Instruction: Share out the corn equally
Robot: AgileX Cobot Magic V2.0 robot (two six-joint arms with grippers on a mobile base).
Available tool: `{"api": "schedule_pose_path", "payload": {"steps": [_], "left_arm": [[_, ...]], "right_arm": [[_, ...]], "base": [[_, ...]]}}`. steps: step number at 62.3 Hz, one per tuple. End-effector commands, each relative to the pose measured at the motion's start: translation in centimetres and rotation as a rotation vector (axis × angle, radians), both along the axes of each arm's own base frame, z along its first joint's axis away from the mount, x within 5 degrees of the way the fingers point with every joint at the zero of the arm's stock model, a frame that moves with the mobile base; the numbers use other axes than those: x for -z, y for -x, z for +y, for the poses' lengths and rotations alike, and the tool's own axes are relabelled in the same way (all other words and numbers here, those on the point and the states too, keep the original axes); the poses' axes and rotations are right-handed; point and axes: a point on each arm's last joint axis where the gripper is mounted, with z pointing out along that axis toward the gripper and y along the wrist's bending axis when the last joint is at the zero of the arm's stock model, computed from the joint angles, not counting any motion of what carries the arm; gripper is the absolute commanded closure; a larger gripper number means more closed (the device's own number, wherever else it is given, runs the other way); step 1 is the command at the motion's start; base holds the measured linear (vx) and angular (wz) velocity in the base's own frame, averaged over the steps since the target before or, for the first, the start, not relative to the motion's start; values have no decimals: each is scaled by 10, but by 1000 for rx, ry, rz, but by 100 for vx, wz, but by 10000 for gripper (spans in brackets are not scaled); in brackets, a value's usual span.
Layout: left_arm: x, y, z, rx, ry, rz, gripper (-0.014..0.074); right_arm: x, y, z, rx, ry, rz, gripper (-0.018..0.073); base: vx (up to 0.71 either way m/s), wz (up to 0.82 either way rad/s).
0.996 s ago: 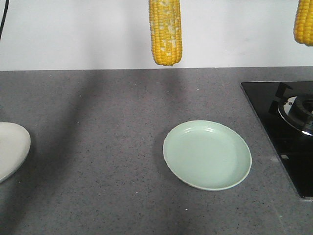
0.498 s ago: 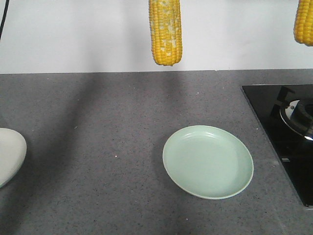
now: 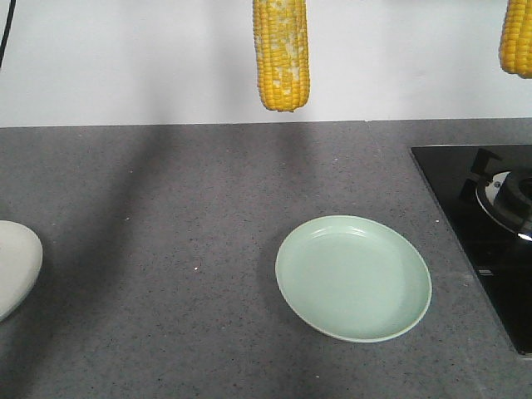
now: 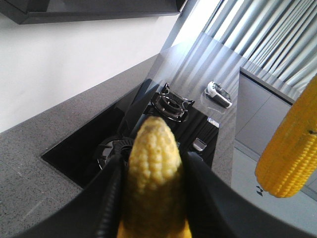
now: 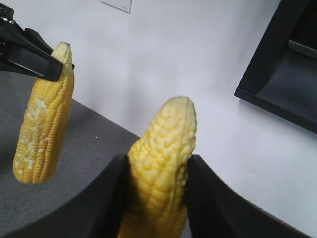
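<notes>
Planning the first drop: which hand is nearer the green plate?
Left. The left hand holds the patchy cob up and slightly left of the green plate; the right hand holds the plain cob far right, above the stove.

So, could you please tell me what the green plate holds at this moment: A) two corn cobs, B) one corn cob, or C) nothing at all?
C: the green plate lies bare on the counter, while the patchy cob hangs in the left claw and the plain cob in the right claw.

White wall [image 3: 125,58], grey speckled countertop [image 3: 166,216]
</notes>
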Motion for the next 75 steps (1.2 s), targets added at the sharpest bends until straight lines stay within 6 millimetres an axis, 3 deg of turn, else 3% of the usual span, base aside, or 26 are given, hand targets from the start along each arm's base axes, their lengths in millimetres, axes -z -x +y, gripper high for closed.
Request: {"api": "schedule_pose_path", "payload": {"steps": [1, 75], "left_arm": [[-46, 41, 10, 25, 98, -119, 603], [-46, 41, 10, 25, 98, -119, 603]], "right_arm": [[-10, 10, 2, -7, -12, -53, 564], [-10, 10, 2, -7, -12, -53, 564]], "base": [[0, 0], [0, 0]]}}
